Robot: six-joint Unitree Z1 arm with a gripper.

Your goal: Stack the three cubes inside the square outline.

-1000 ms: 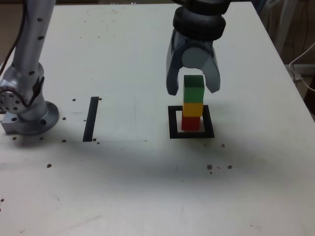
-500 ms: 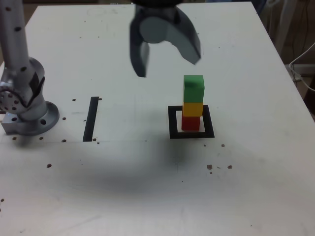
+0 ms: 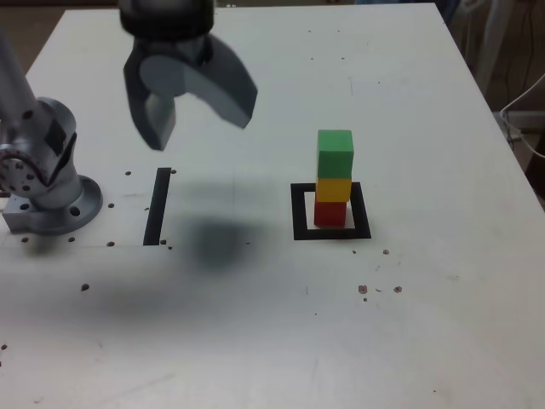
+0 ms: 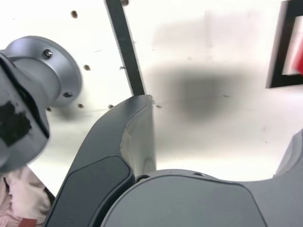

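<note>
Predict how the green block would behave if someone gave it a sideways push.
The green block would probably slide or topple off, since it simply sits on the yellow block with no wall around it. It should stay stiff, judging by its straight edges. A harder push might tip the whole stack, which looks tall and narrow above the red block.

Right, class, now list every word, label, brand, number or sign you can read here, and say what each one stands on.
None can be read: no lettering shows on the stacked green, yellow and red cubes, the black square outline, the straight black strip or the grey gripper.
</note>
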